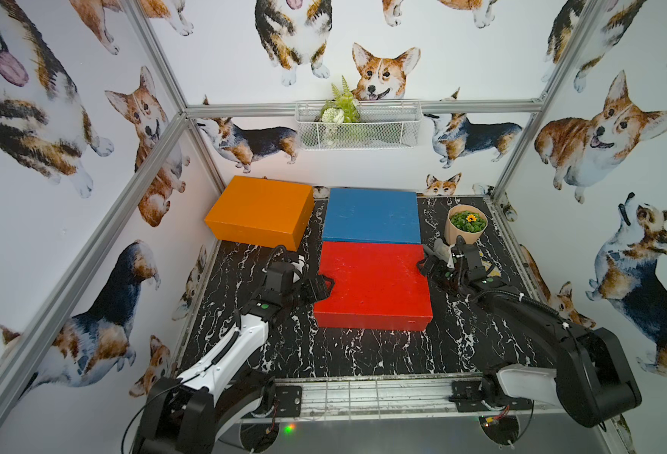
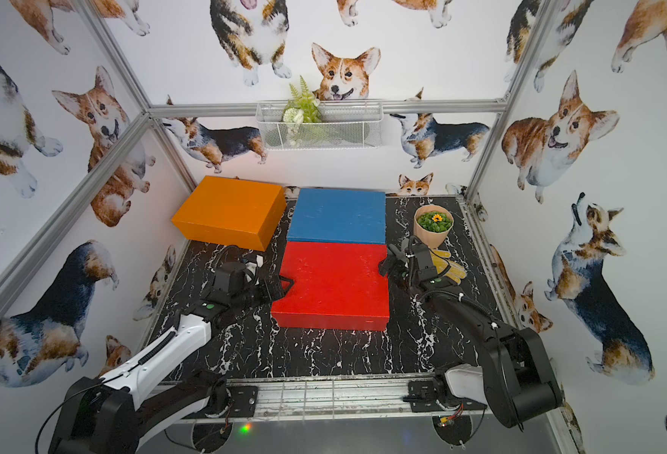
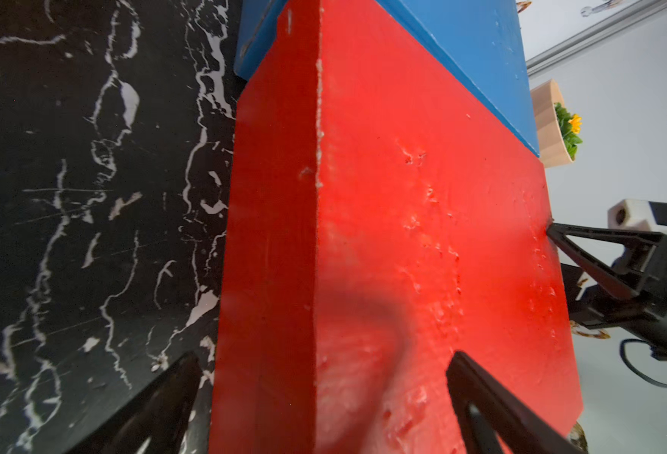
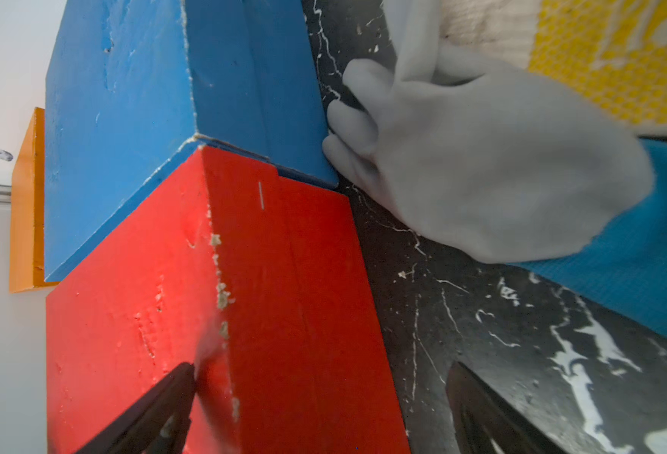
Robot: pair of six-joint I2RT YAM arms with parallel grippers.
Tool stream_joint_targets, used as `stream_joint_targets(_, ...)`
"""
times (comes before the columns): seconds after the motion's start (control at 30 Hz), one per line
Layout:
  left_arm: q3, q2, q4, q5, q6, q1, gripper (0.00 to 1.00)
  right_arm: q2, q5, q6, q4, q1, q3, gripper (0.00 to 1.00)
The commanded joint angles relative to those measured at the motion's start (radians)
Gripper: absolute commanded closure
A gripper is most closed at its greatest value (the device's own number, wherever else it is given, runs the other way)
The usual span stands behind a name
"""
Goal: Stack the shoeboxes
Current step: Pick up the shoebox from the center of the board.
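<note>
Red shoebox (image 1: 371, 283) lies mid surface (image 1: 363, 353), blue shoebox (image 1: 371, 214) touching at twelve o'clock. Open left pincer (image 1: 324, 289) at nine, open right pincer (image 1: 422, 261) at three straddle its edges; uneven squeezing could tilt it.

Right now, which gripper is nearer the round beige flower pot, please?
Right. The right gripper is close beside the pot; the left gripper is across the flat red shoebox.

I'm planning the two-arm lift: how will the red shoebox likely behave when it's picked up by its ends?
The red shoebox looks like painted cardboard, chipped at the edges: probably light and fairly stiff. Its rough matte paint should resist slipping. Low and wide, it shouldn't tip, but held at one end only it could twist.
</note>
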Motion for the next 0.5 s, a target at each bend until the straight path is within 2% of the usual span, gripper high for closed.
stream_joint_targets(0.0, -0.013, 0.04, 0.097, 0.035, -0.025, -0.005, 0.0, 0.055, -0.068, -0.006, -0.005, 0.015, -0.015, 0.02)
stream_joint_targets(0.2, 0.001, 0.153, 0.163, 0.067, -0.054, -0.016, 0.03, 0.114, -0.078, 0.015, 0.026, 0.095, 0.024, 0.08)
stream_joint_targets(0.47, 0.078, 0.086, 0.017, -0.022, -0.052, -0.106, 0.1, 0.075, -0.08, 0.059, 0.026, 0.153, 0.047, 0.15)
